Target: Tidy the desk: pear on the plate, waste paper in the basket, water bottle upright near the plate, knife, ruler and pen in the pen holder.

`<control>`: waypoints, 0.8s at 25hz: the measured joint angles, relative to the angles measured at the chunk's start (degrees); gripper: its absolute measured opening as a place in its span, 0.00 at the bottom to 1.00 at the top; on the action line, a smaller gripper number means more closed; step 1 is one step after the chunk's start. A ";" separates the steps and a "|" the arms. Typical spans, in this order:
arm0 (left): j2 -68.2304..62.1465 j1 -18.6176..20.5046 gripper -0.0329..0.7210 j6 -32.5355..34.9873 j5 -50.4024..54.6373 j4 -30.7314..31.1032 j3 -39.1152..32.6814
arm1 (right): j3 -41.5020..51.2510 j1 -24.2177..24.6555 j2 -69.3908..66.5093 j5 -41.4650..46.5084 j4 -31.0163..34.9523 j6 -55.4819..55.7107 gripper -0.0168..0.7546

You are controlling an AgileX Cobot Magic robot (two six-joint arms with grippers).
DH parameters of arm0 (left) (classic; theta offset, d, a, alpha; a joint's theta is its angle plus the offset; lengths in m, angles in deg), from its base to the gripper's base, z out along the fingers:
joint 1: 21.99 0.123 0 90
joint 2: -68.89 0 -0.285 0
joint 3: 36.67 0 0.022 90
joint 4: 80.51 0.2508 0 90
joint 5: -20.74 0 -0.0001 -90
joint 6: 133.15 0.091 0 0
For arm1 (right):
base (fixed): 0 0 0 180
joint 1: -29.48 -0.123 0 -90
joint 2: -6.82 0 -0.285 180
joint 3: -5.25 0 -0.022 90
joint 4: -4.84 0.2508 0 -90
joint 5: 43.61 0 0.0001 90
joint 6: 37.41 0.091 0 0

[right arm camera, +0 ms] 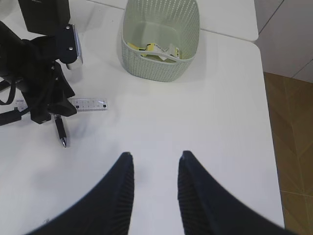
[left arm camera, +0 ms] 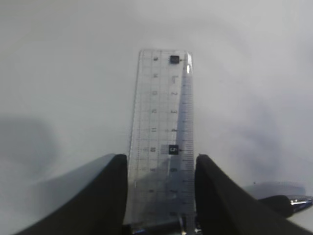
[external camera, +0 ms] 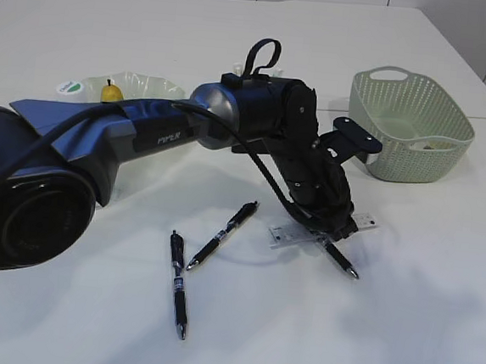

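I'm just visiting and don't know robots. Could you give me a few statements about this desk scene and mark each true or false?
1. The pear sits on the plate. True.
2. The ruler stands upright in the pen holder. False: it lies flat on the desk, between the left gripper's fingers.
3. The basket has waste paper inside. True.
4. The right gripper holds a pen. False: nothing is between its fingers.
5. All pens are put away. False: several pens lie loose on the desk.
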 joint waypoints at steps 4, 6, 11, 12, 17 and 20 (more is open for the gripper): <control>0.00 0.00 0.41 0.00 0.33 0.47 0.10 | 0.00 0.00 0.00 0.00 0.00 0.00 0.36; 0.00 0.00 0.41 0.03 0.42 0.86 0.10 | 0.00 0.00 0.00 0.00 0.00 0.00 0.36; 0.00 0.00 0.40 0.03 0.42 0.98 0.10 | 0.00 0.00 0.00 0.00 0.00 0.00 0.36; 0.00 0.00 0.40 0.03 0.42 0.98 0.10 | 0.00 0.00 0.00 0.00 0.00 0.00 0.36; 0.00 0.00 0.40 0.03 0.42 0.98 0.10 | 0.00 0.00 0.00 0.00 0.00 0.00 0.36; 0.00 0.00 0.40 0.03 0.42 0.98 0.10 | 0.00 0.00 0.00 0.00 0.00 0.00 0.36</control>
